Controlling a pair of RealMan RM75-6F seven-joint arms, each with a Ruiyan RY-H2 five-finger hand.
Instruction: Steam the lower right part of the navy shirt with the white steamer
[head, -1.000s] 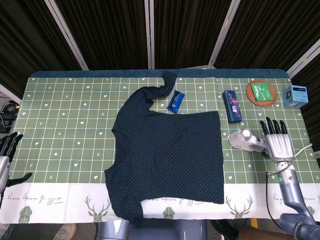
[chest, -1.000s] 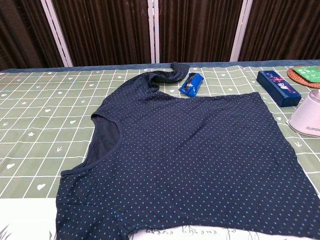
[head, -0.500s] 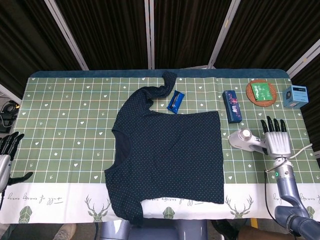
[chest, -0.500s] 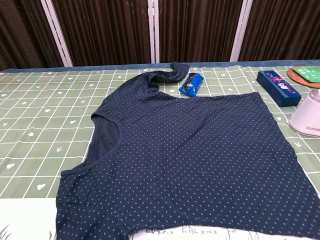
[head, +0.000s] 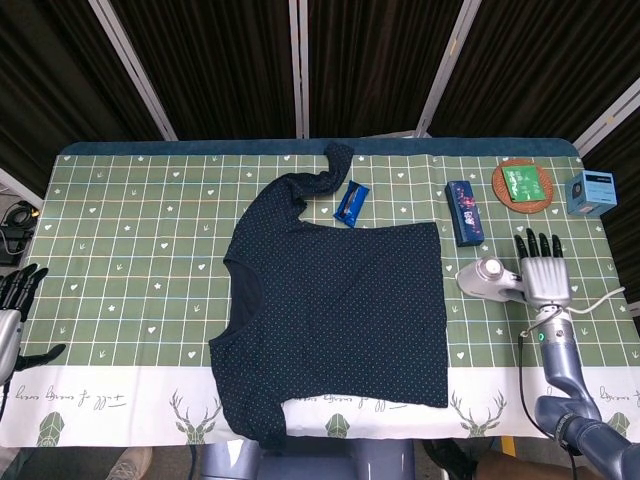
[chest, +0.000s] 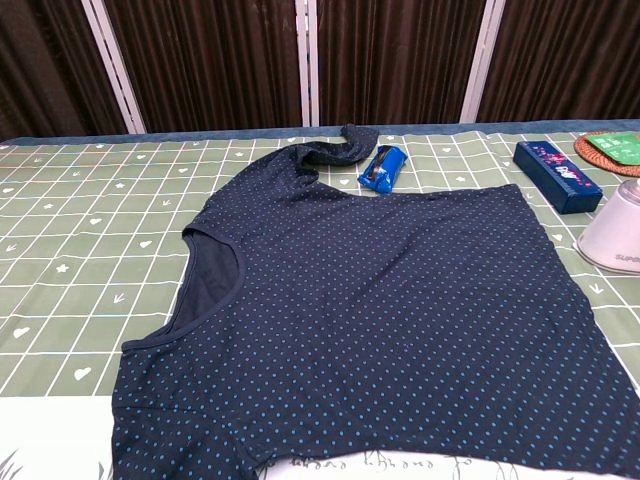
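Note:
The navy dotted shirt (head: 340, 300) lies flat mid-table, neck to the left and hem to the right; in the chest view the shirt (chest: 380, 310) fills the foreground. The white steamer (head: 487, 279) lies on the cloth just right of the hem, and the chest view cuts the steamer (chest: 613, 238) off at its right edge. My right hand (head: 543, 276) is at the steamer's handle end, fingers straight and apart, holding nothing. Whether it touches the handle is unclear. My left hand (head: 17, 300) hangs off the table's left edge, fingers apart and empty.
A blue snack packet (head: 351, 203) lies by the shirt's upper sleeve. A navy box (head: 464, 211) sits above the steamer. Further right are a round coaster with a green packet (head: 522, 184) and a small blue box (head: 590, 192). A white cable runs by my right wrist.
My right hand has slid a little left and further from me, closer to the steamer's handle. The steamer, the shirt and my left hand have not moved.

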